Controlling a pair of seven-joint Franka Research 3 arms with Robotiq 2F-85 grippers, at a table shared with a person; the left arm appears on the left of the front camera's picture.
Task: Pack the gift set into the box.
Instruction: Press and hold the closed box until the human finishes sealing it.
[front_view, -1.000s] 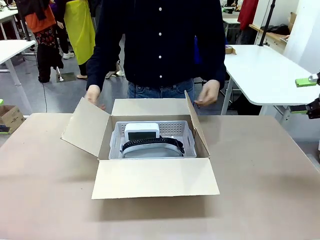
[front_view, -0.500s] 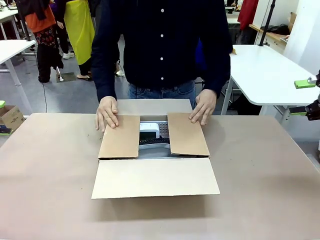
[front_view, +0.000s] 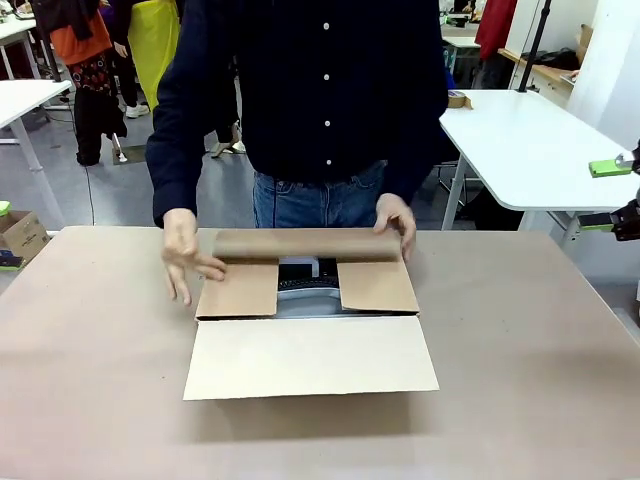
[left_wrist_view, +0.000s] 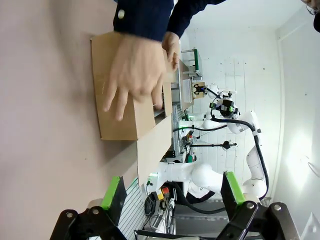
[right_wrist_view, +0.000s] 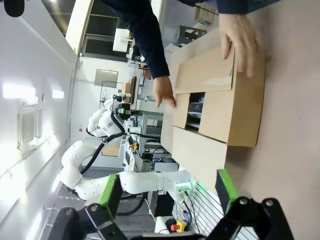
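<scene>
The brown box sits mid-table with both side flaps folded in. A person's hand bends the far flap down over them; the other hand hovers by the box's left corner. The near flap lies open toward me. Through the gap between the flaps a strip of the gift set shows inside. My right gripper hangs open at the far right, well off the box. The left wrist view has my left gripper open and empty, far from the box. The right wrist view shows my right gripper open, the box ahead.
The person stands at the table's far edge, leaning over the box. A white table stands behind at the right, another at the back left. A small cardboard box sits on the floor at the left. Bare tabletop surrounds the box.
The person folded both side flaps in over the gift set, then moved the hands off them and started bending the far flap down. Neither gripper has moved.
</scene>
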